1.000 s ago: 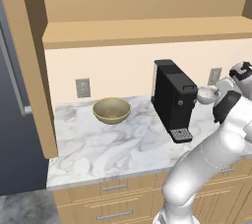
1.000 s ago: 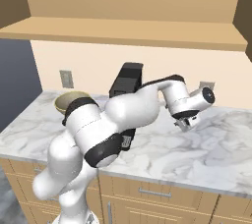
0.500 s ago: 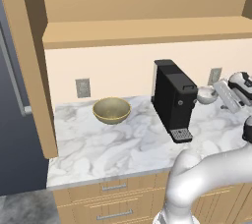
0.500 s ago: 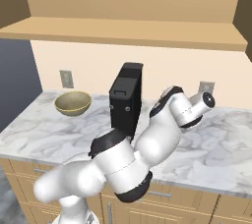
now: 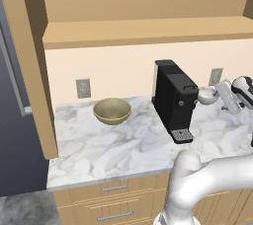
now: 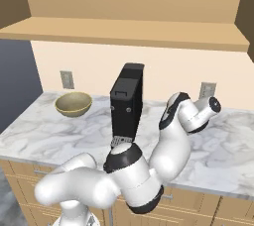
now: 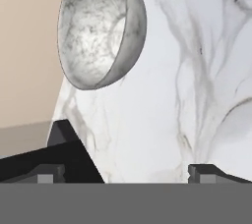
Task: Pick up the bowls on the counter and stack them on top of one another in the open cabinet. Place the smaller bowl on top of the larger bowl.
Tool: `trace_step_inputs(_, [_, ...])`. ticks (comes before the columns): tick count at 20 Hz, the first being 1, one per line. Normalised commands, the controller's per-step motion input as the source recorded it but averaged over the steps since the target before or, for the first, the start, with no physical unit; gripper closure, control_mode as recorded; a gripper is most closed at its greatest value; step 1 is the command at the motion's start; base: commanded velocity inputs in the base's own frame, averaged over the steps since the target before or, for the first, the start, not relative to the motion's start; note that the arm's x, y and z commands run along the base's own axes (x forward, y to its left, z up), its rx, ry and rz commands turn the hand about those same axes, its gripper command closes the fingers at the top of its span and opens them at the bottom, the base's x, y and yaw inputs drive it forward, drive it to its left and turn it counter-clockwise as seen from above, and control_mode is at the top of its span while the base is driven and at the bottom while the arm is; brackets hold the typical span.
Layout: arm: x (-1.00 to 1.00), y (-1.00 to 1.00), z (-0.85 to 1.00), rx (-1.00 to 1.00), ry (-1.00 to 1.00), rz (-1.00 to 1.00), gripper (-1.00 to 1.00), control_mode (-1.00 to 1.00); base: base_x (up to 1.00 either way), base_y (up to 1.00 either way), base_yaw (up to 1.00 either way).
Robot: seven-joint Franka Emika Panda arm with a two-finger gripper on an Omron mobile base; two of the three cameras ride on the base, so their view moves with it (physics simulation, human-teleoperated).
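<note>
Swinging right past coffee machine, arm now aims hand at smaller bowl, at 11 o'clock in hand view. Gripper spread wide, empty. Larger bowl sits far left on counter. Both bowls not yet in open cabinet; grasp likely next.

We see a black coffee machine standing upright near the back wall, tall boxy body with a small grated drip tray at its foot, tray facing the front edge; same machine in the right base view, roughly centre. Two wall outlets on the cream backsplash: one left of the machine, one to its right; both show from the other side too. A dark grey fridge with a long vertical handle fills the far left; grey floor below it. In the hand view, a black corner of the machine sits low left.
</note>
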Motion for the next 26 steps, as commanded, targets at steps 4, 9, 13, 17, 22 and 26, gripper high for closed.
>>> trace_step_inputs(4, [0.24,-0.01,-0.22,0.03,0.0,-0.02,-1.0,-1.0,0.0,0.0,0.0])
trace_step_inputs(9, [0.29,-0.01,-0.1,0.0,0.0,-0.01,-1.0,-1.0,0.0,0.0,0.0])
trace_step_inputs(13, [0.31,-0.08,-0.06,0.0,0.0,0.0,-1.0,-1.0,0.0,0.0,0.0])
trace_step_inputs(17, [0.29,-0.11,-0.14,0.0,0.0,0.0,-1.0,-1.0,0.0,0.0,0.0])
trace_step_inputs(22, [0.37,-0.14,-0.18,0.0,0.0,0.0,-1.0,-1.0,0.0,0.0,0.0])
trace_step_inputs(26, [0.4,-0.15,-0.15,0.01,0.0,0.0,-1.0,-1.0,0.0,0.0,0.0])
